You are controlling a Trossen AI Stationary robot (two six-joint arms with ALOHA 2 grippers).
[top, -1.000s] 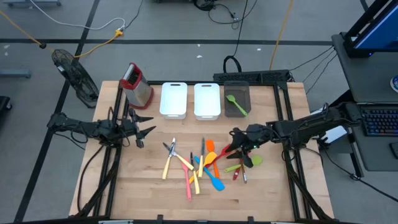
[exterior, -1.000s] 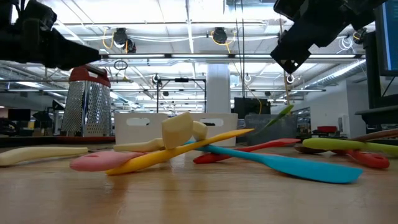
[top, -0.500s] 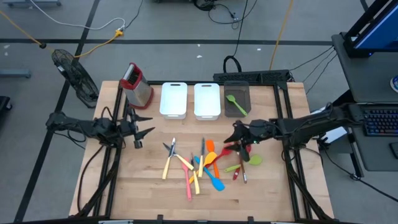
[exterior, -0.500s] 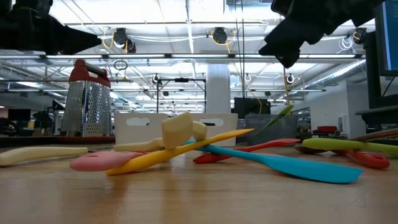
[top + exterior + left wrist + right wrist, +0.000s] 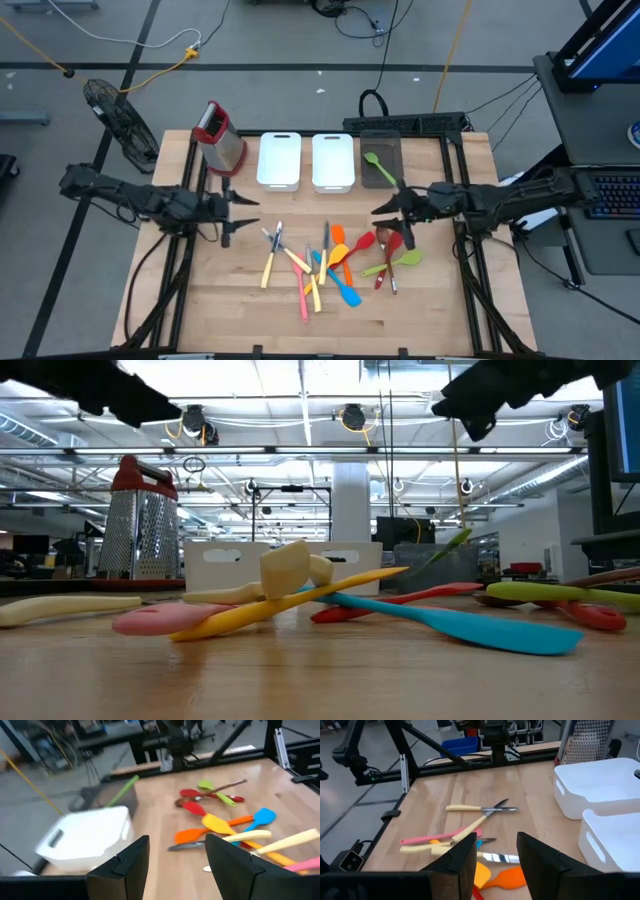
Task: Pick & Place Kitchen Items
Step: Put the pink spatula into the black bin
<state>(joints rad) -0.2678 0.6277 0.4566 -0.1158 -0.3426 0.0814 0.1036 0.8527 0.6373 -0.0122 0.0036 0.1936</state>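
With both pincers open and empty, the right pincer (image 5: 388, 213) above the utensils (image 5: 320, 262) heaped centre-frame on the worktop (image 5: 230, 300), the left pincer (image 5: 240, 212) beside them, lower onto one outlying handle.

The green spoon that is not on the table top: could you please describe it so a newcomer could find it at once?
Start at the row of three rectangular bins along the far edge of the wooden table: two white ones, then a dark bin on the right. The green plastic spoon lies inside that dark bin, the only utensil in any bin; the rest lie scattered on the table.
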